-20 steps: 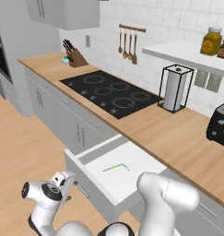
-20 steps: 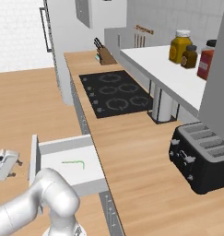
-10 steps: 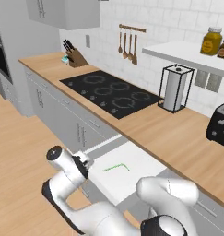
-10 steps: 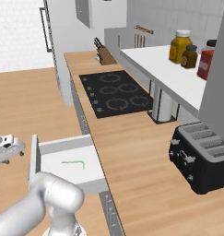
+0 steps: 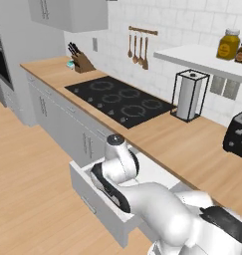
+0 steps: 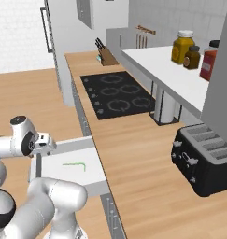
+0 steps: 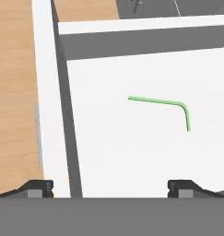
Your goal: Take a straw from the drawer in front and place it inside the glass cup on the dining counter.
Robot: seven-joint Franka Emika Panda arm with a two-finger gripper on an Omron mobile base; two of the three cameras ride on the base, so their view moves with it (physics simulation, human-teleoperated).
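Looking across the long wood-topped table (image 6: 133,154), we saw the black cooktop (image 6: 116,94) set into it, the dark toaster (image 6: 206,158) nearer us and the knife block (image 5: 80,62) at the far end. Below the table edge the drawer (image 6: 49,150) stood pulled out, white inside, its grey front (image 5: 95,206) facing the wood floor (image 5: 28,184). We had the gripper (image 7: 111,186) hanging over the drawer's front rim, jaws spread wide and holding nothing. Smallest of all, the straw (image 7: 165,107), thin, light green and bent at one end, lay flat on the drawer bottom, well clear of both fingertips (image 7: 182,185).
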